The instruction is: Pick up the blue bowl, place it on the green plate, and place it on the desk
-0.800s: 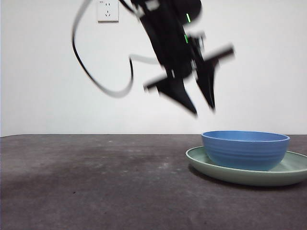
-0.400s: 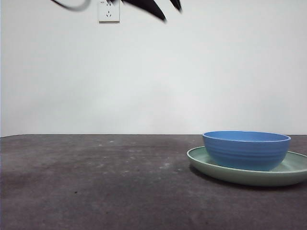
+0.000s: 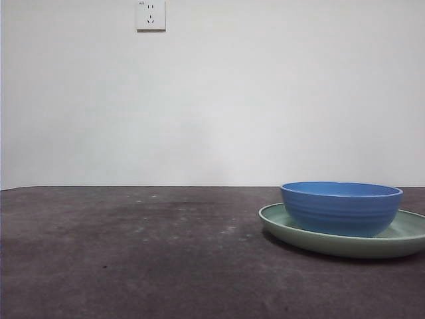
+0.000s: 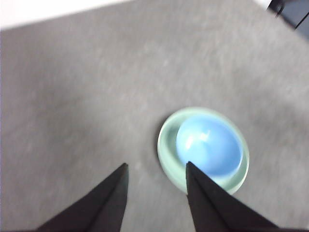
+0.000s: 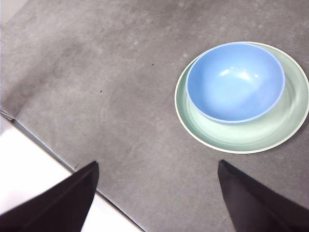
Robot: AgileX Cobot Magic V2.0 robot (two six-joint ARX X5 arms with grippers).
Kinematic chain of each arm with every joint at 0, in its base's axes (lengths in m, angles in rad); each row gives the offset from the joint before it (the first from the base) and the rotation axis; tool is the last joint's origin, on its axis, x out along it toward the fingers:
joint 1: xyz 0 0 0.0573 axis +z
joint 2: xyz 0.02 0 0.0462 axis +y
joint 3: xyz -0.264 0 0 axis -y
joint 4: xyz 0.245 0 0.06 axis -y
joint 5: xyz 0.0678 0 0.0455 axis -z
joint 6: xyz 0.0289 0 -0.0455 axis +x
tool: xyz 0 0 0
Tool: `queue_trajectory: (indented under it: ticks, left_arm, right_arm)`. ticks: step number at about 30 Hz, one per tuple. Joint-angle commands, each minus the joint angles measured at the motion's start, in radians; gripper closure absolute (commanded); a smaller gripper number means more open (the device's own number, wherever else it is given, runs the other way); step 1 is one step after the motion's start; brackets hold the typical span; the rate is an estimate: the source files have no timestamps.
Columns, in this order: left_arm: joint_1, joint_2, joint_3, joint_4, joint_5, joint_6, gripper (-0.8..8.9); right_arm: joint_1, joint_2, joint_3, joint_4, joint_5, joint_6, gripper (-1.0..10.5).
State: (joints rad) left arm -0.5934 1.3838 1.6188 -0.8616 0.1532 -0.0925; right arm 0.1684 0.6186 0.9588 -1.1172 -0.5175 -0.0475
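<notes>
1. Left gripper (image 4: 157,166): jaws apart, nothing between them, high over the desk (image 4: 87,96), looking down on it.
2. Left wrist view blurred; bowl (image 4: 208,146) seen just past one jaw tip, well below, not touched.
3. Right gripper (image 5: 157,166): jaws spread wide, holding nothing, also high above the desk (image 5: 111,82).
4. Right wrist view sharp; bowl (image 5: 235,82) and plate (image 5: 246,135) off to one side of the jaws, well apart from both tips.
5. Neither gripper visible in the front view.
6. Bowl (image 3: 340,208): blue, glossy, upright, faint ridges on its side, sitting inside the plate (image 3: 292,231).
7. Set off-centre on the plate: in the right wrist view close to one part of the rim, wider band of bare green on the other side.
8. Nothing inside the bowl, only light glints.
9. Plate: pale green, shallow, raised rim, wider than the bowl, flat on the desk (image 3: 133,252), cut by the right edge of the front view.
10. Desk: dark grey-brown, mottled, lighter scuffs; edge shows in the right wrist view with white floor beyond.
11. White wall (image 3: 265,100) behind, socket (image 3: 151,14) at the top of it.
</notes>
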Motion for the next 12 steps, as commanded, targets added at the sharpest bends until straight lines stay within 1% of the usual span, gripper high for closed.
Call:
queue_trajectory:
  ticks: [1,4,12]
  left_arm:
    - [0.000,-0.090,-0.106,0.020,0.010,0.047,6.18]
    - [0.000,-0.185,-0.219,0.021,0.044,0.066,6.19]
    - [0.000,-0.390,-0.461,0.030,0.230,0.100,6.20]
  right_arm:
    - [0.002,0.005,0.019,0.009,0.002,0.003,5.5]
    - [0.002,0.005,0.019,0.010,0.002,0.003,5.5]
    - [0.002,0.005,0.019,0.009,0.002,0.003,5.5]
